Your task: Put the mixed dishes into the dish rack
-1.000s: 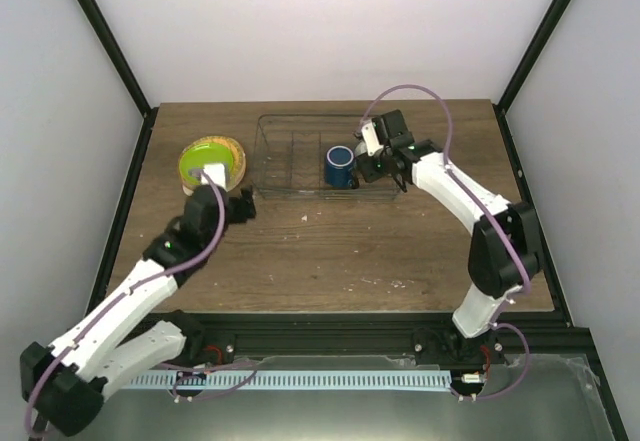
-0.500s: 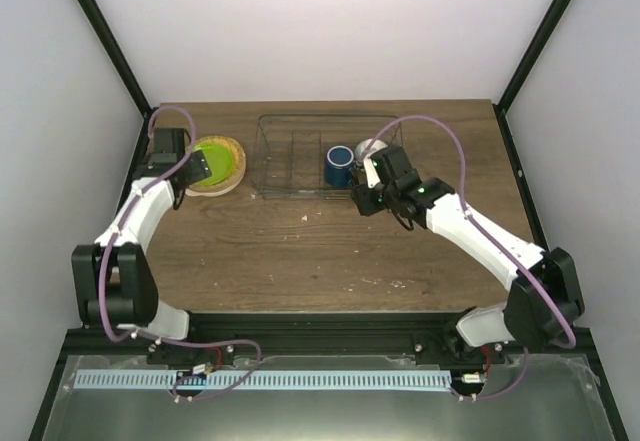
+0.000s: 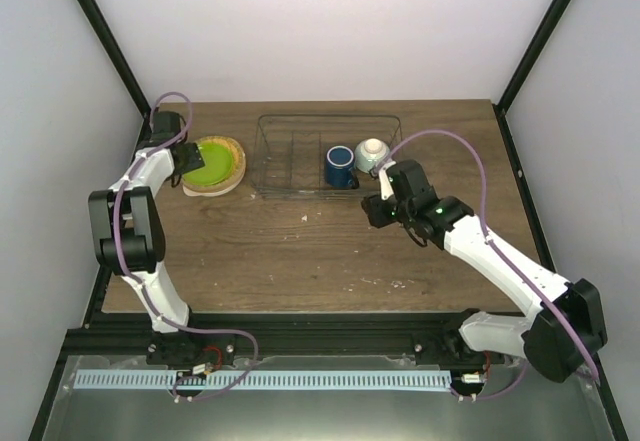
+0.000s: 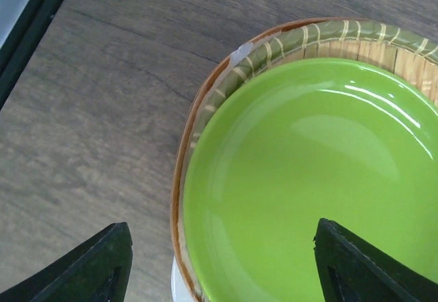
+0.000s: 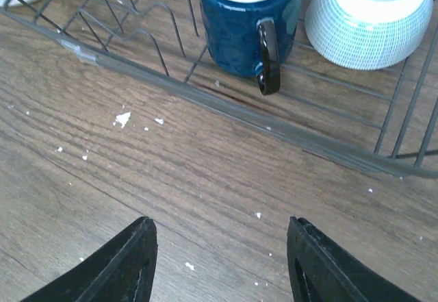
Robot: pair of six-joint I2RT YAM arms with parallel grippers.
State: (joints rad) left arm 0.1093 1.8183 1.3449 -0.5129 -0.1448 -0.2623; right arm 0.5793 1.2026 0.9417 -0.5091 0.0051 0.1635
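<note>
In the rack (image 3: 290, 151), the bowl (image 3: 372, 154) now sits upside down by the mug (image 3: 338, 166); our right pincer (image 5: 220, 247) has let go and backed off, open and empty; our left pincer (image 4: 220, 257) has moved over the green plate (image 4: 308, 179), open wide, holding nothing; we think that plate goes in next

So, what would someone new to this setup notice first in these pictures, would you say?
The bright green plate tops a stack at the left of the table, with the left gripper open over its rim. In the dish rack a dark blue mug and an upside-down pale bowl sit side by side, and the right gripper hangs open over the table just in front.
</note>
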